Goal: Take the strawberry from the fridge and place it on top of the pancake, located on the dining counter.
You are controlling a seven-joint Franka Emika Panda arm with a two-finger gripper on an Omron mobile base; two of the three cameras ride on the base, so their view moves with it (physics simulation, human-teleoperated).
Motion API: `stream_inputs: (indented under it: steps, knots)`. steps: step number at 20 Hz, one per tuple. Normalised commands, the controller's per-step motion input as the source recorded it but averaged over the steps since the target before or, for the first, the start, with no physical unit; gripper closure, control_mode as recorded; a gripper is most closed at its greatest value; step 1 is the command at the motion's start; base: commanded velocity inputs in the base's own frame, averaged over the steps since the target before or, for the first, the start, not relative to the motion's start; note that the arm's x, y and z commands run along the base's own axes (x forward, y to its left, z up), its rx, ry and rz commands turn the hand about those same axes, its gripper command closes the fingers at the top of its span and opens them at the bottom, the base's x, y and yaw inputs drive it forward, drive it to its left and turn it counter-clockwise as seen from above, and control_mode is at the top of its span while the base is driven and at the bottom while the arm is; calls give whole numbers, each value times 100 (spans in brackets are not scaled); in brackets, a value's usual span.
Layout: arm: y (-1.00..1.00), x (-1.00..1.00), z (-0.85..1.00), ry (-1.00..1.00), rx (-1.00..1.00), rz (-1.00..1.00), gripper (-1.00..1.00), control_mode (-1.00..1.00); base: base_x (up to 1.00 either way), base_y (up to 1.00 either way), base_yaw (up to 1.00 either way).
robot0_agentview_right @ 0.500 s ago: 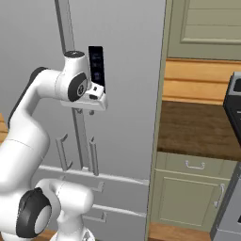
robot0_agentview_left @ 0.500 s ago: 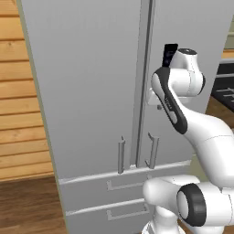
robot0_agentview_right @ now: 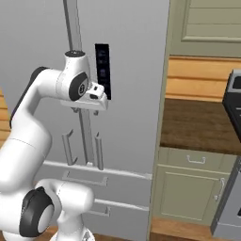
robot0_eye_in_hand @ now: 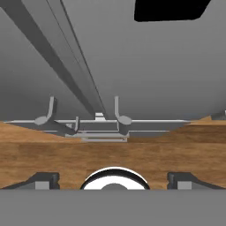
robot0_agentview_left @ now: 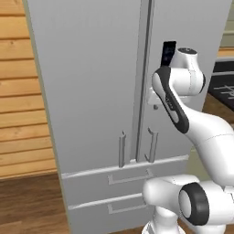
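While the fridge (robot0_agentview_left: 91,91) stands shut, the gripper (robot0_eye_in_hand: 113,178) points down in front of its doors. Its jaws are spread wide, empty; both handles (robot0_eye_in_hand: 117,110) sit about halfway up the hand view.

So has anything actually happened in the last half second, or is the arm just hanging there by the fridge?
Hardly anything visibly changed. The arm holds the same raised pose in front of the fridge, and the gripper has taken hold of nothing; its fingertips stay wide apart. The fridge doors are still closed, their handles untouched, and the camera views have shifted slightly.
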Motion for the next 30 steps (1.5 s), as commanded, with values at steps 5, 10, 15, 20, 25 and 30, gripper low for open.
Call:
stream_inputs:
  steps: [5,10,15,20,25,30]
  knots:
    - [0,0,0,0,0,0,-100,100,-24,67,-12]
    - [0,0,0,0,0,0,-100,100,-61,-12,-17]
    - [0,0,0,0,0,0,-100,100,-71,-40,-4]
    - [0,0,0,0,0,0,-100,100,-63,-54,0]
    - [0,0,0,0,0,0,-100,100,-21,-50,3]
    - [-1,0,0,-1,0,0,-100,-100,-6,-22,2]
